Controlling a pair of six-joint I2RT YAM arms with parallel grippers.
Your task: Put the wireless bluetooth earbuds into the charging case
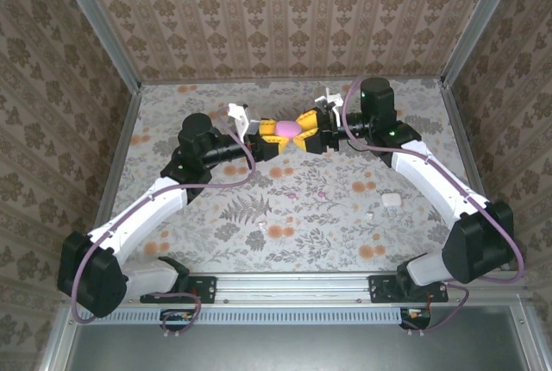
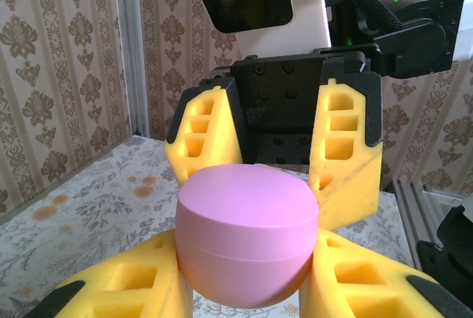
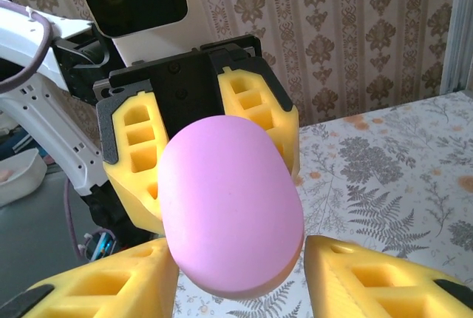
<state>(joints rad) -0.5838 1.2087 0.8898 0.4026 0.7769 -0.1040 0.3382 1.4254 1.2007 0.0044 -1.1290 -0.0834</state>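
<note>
log | readable text: none | labels, numbers: none | pink case (image 2: 247,237): no legible marking

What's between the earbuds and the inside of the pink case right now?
The pink case itself: it is closed, held in the air between the left gripper and the right gripper. Two small pink pieces, possibly the earbuds, lie on the table below.

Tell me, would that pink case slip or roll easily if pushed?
Probably slippery: the pink case looks smooth and hard. Its rounded underside suggests it may rock or roll. The seam around it hints at a lid that could pop open.
</note>
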